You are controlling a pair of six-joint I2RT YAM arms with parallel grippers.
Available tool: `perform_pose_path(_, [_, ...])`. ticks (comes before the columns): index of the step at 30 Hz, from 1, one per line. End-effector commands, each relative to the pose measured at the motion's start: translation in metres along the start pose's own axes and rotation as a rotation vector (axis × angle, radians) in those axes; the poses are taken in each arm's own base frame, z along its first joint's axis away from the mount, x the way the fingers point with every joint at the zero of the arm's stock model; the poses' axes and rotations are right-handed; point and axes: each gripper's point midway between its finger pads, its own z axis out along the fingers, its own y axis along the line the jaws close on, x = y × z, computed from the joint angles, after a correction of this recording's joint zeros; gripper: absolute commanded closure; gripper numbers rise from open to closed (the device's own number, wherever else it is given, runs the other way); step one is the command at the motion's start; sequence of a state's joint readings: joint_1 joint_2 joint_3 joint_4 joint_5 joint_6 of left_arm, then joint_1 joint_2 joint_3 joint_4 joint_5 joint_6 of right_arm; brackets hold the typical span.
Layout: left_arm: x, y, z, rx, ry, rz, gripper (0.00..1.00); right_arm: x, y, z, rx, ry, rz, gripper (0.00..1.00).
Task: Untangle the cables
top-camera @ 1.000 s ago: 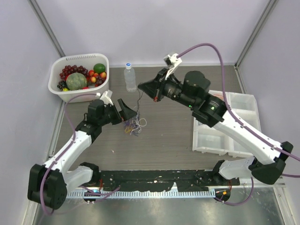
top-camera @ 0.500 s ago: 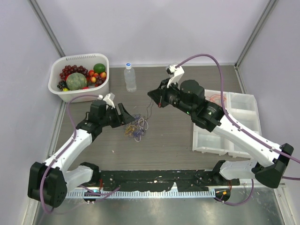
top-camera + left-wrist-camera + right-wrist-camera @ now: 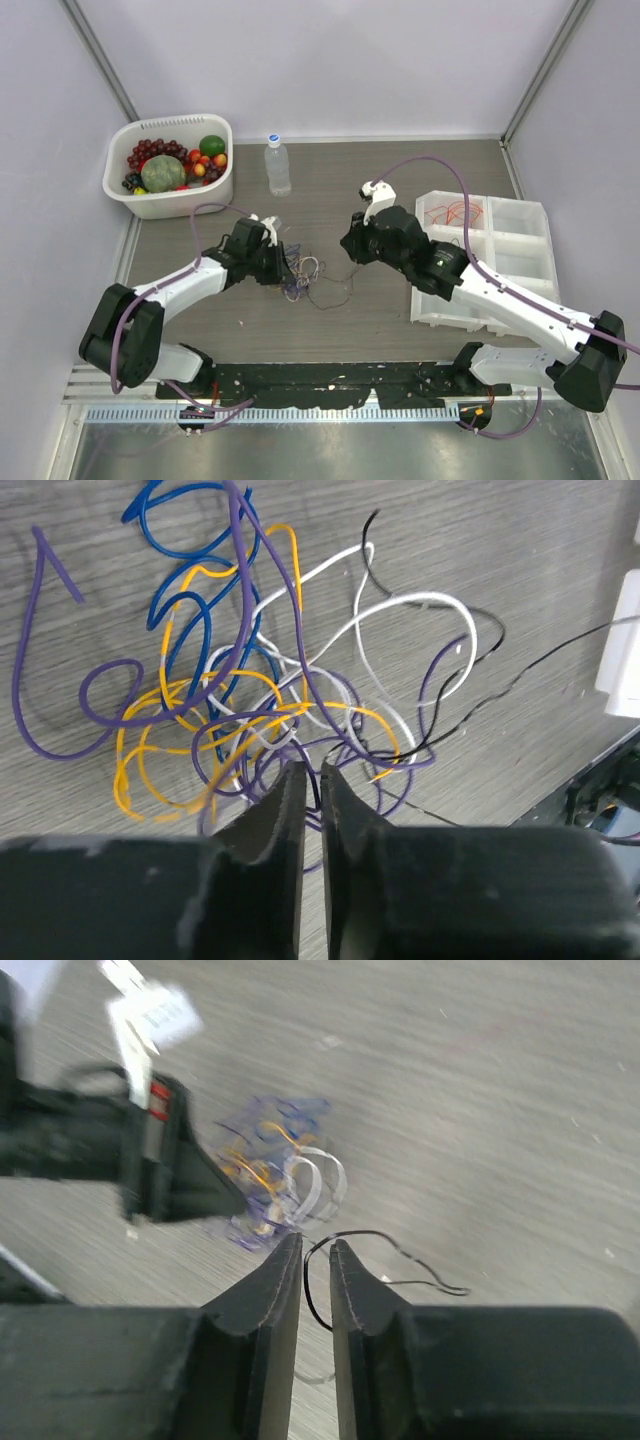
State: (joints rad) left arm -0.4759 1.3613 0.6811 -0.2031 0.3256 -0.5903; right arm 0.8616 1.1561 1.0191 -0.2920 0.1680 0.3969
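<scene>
The cables (image 3: 298, 272) form a small tangled heap of purple, blue, orange, white and black wires (image 3: 250, 700) at the table's middle. My left gripper (image 3: 283, 272) is pressed into the heap's left side. Its jaws (image 3: 312, 770) are closed to a slit with a purple cable pinched between them. One black cable (image 3: 330, 300) trails right from the heap along the table. My right gripper (image 3: 348, 248) hovers well above the table just right of the heap. Its jaws (image 3: 316, 1242) stand slightly apart, and the black cable (image 3: 400, 1250) loops loosely through the gap. The heap (image 3: 275, 1185) looks blurred ahead of it.
A white basket (image 3: 170, 205) of fruit stands at the back left, with a clear bottle (image 3: 277, 165) beside it. A white compartment tray (image 3: 480, 290) at the right holds thin red wires (image 3: 455, 212) in one cell. A black strip (image 3: 330, 385) runs along the near edge.
The left gripper slid right into the heap and closed from wide open. The right arm came down from high with the black cable and parted its jaws.
</scene>
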Motion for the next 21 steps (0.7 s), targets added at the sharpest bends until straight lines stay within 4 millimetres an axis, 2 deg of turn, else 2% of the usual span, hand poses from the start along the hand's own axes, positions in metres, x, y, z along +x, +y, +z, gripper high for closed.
perform_pose_path(1, [-0.038,-0.028,-0.015,0.057,-0.103,0.087,0.97,0.044,-0.047,-0.004,0.206,0.116,-0.019,0.71])
perform_pose_path(2, [-0.04,-0.03,-0.021,0.059,-0.119,0.096,1.0,0.049,-0.05,-0.006,0.212,0.133,-0.026,0.61])
perform_pose_path(4, [-0.044,-0.034,-0.036,0.057,-0.155,0.109,1.0,0.054,-0.047,-0.008,0.186,0.159,-0.048,0.51])
perform_pose_path(8, [-0.044,-0.031,-0.056,0.019,-0.195,0.102,1.0,0.035,-0.031,-0.005,0.12,0.123,-0.071,0.34])
perform_pose_path(9, [-0.045,-0.029,-0.059,0.0,-0.202,0.095,0.83,0.025,-0.026,-0.002,0.106,0.099,-0.071,0.31])
perform_pose_path(10, [-0.045,-0.026,-0.06,-0.02,-0.205,0.094,0.63,0.03,-0.025,0.007,0.1,0.121,-0.074,0.29])
perform_pose_path(11, [-0.047,-0.023,-0.061,-0.041,-0.211,0.09,0.41,0.022,-0.019,0.013,0.086,0.108,-0.061,0.28])
perform_pose_path(12, [-0.05,-0.02,-0.062,-0.063,-0.221,0.084,0.28,0.031,-0.02,0.026,0.087,0.152,-0.057,0.27])
perform_pose_path(13, [-0.053,-0.019,-0.062,-0.077,-0.227,0.078,0.15,0.026,-0.015,0.033,0.087,0.152,-0.037,0.27])
perform_pose_path(14, [-0.054,-0.016,-0.061,-0.092,-0.225,0.073,0.1,0.035,-0.019,0.045,0.114,0.188,-0.03,0.26])
perform_pose_path(15, [-0.056,-0.017,-0.06,-0.096,-0.225,0.072,0.09,0.032,-0.018,0.049,0.123,0.198,-0.013,0.26])
perform_pose_path(17, [-0.06,-0.014,-0.059,-0.121,-0.223,0.062,0.09,0.039,-0.016,0.061,0.127,0.224,0.006,0.25])
perform_pose_path(19, [-0.063,-0.009,-0.056,-0.148,-0.228,0.054,0.16,0.043,-0.02,0.068,0.149,0.243,0.029,0.26])
perform_pose_path(21, [-0.065,-0.003,-0.052,-0.164,-0.237,0.036,0.24,0.053,-0.03,0.067,0.193,0.293,0.032,0.25])
